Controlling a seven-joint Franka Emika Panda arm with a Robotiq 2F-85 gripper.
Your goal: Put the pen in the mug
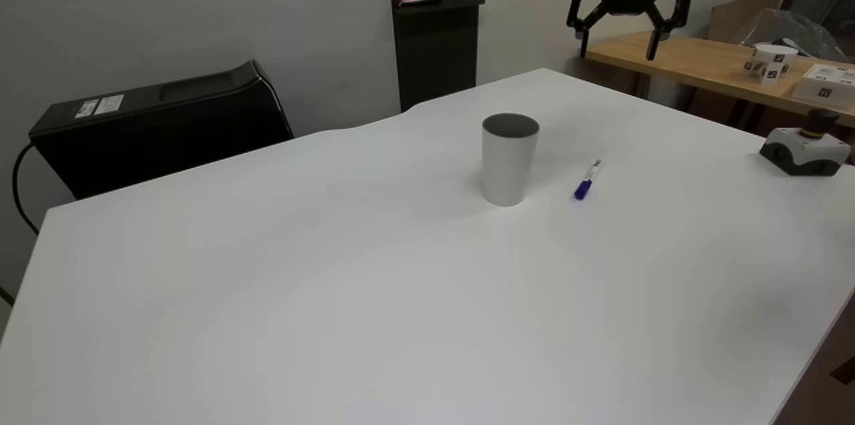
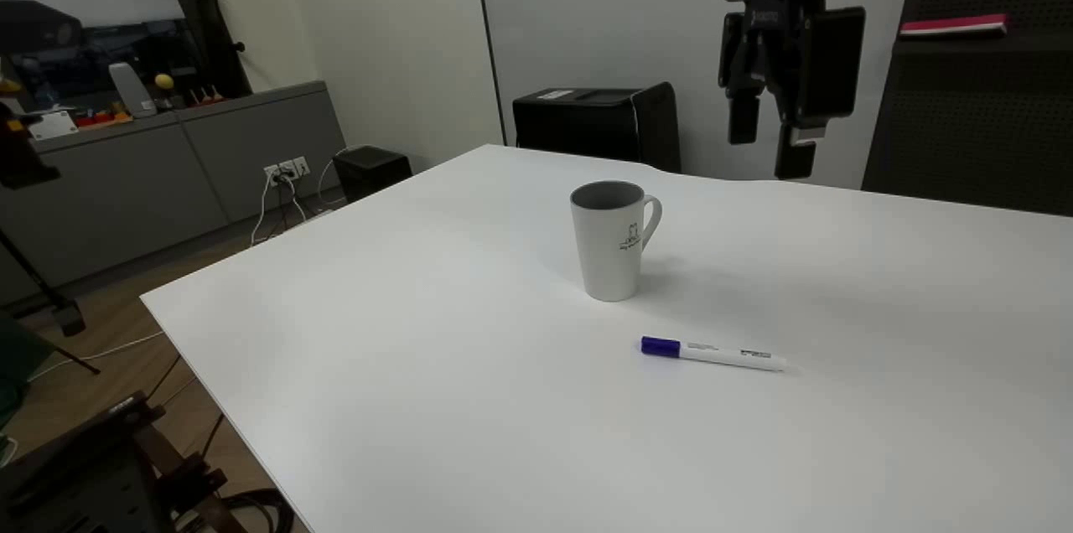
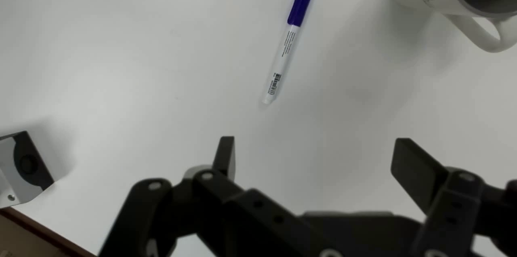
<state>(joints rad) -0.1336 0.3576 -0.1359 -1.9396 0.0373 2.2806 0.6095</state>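
None of the handling steps is judged complete: grasp, lift, carry and deposit are all outstanding, with even the approach judged unfinished.

Support: the white table [image 1: 320, 291] carries both task items.

Hand: the Robotiq gripper [image 1: 618, 55] hangs well above the tabletop, its jaws standing wide apart with nothing between them. It touches neither item.

Container: one tapered white mug [image 2: 608, 265] stands upright, its handle [image 2: 657, 219] to the right in an exterior view. Nothing rises above the rim, and nothing leans on the visible part of the grey inner wall. The bottom is hidden in both exterior views; in the wrist view the interior is dark and partly cut off, so contents there cannot be certified. The mouth appears unobstructed and ready for the deposit.

Item to be placed: the capped marker pen [image 2: 712, 354] lies flat on the tabletop, outside the mug and apart from it, on its near side and to the right in an exterior view. In the wrist view the blue-violet cap [image 3: 300, 7] is at the far end, the white end nearer the fingertips [image 3: 228, 154]. Little turning of the wrist seems called for; in this assessment, the gripper must advance over the barrel, then descend.
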